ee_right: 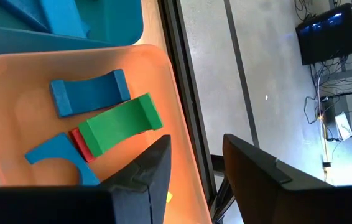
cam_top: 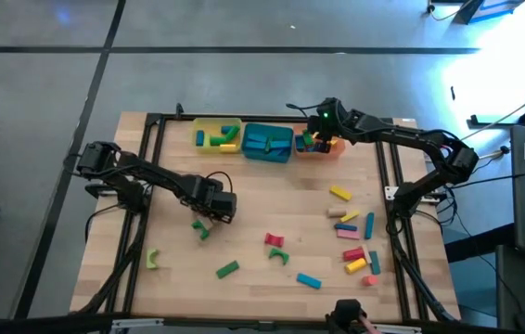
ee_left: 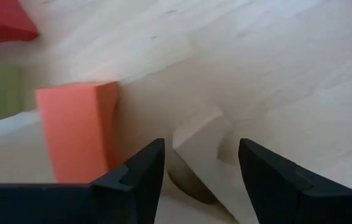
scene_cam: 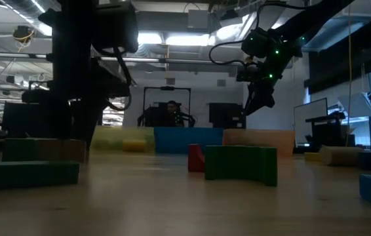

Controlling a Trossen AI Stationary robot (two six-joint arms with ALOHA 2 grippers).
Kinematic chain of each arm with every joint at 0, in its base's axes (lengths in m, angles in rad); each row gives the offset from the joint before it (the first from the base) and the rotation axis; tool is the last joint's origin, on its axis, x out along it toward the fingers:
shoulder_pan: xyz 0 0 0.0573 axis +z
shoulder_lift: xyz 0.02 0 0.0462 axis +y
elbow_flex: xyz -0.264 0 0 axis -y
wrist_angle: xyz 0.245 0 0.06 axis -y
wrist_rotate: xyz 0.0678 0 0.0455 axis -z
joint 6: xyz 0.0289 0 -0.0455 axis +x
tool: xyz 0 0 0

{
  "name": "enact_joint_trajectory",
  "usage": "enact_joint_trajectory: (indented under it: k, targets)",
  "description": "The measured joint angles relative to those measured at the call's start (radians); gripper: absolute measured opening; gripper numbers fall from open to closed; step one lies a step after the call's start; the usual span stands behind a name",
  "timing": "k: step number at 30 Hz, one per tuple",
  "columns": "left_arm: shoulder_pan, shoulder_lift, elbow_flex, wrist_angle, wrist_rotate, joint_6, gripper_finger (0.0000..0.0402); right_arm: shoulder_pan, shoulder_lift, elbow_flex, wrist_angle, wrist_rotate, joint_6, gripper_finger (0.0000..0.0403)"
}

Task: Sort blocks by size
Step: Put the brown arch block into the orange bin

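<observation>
The left hand (ee_left: 201, 177) is spread and empty, low over the table (cam_top: 262, 204), with a tan block (ee_left: 199, 142) lying between its fingers, long axis slanted across the gap. The right hand (ee_right: 196, 171), also spread and empty, hangs above the orange tray (ee_right: 2, 81).

Pale matt wood-grain table (cam_top: 272, 199), smooth matt blocks (cam_top: 340, 193), glossy orange plastic tray (ee_right: 2, 81)
</observation>
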Motion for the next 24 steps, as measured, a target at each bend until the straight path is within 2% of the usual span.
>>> enact_joint_trajectory:
  k: [6, 15, 18, 24]
  targets:
    - [0.021, 0.0, -0.024, 0.015, 0.03, 0.032, 0.0168, 0.0, 0.0, 0.0, 0.0, 0.0, 0.0, 0.0147]
    - [0.036, -0.001, -0.024, 0.089, 0.031, 0.138, 0.0077, 0.0, -0.011, 0.0, -0.016, 0.029, 0.0, 0.0147]
    - [0.044, -0.001, -0.024, 0.131, 0.032, 0.166, 0.0077, 0.0, -0.037, -0.001, -0.016, 0.064, 0.003, 0.0147]
    - [0.095, -0.001, -0.024, 0.324, 0.046, 0.261, 0.0077, 0.0, -0.138, -0.001, -0.038, 0.032, 0.073, 0.0147]
